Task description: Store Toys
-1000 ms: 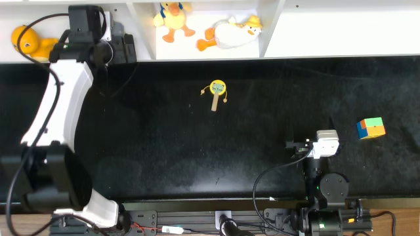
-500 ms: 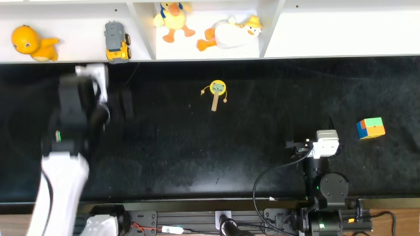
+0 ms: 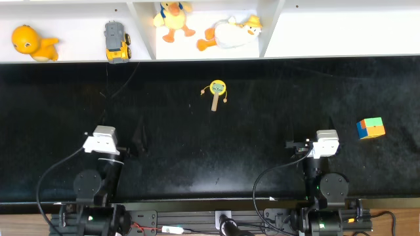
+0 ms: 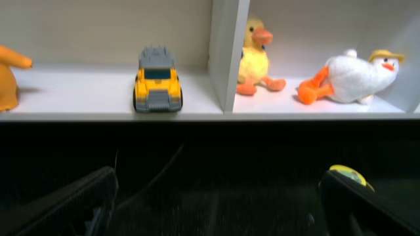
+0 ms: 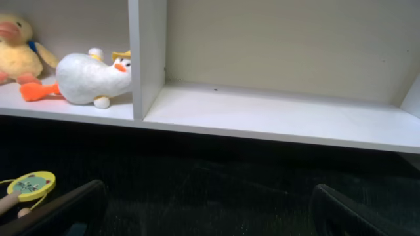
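A yellow toy truck [image 3: 117,41] [image 4: 157,87] stands in the shelf's left compartment beside an orange duck [image 3: 34,40] [image 4: 9,75]. The middle compartment holds a yellow plush duck [image 3: 173,18] [image 4: 256,58] and a white plush duck [image 3: 230,33] [image 5: 92,77]. On the black table lie a yellow rattle drum [image 3: 217,92] [image 5: 26,185] and a coloured cube [image 3: 371,128]. My left gripper [image 3: 105,147] [image 4: 216,210] is open and empty above the middle of the table, back from the shelf. On the other side, my right gripper [image 3: 323,149] [image 5: 203,216] is also open and empty, with the cube to its right.
The white shelf [image 3: 328,39] runs along the table's far edge; its right compartment [image 5: 275,111] holds nothing. The black mat [image 3: 216,151] between the arms and the shelf carries only the rattle drum and the cube.
My left arm has drawn back from the shelf's left compartment to the middle of the table. The truck is let go and stands on the shelf. The right arm has not moved.
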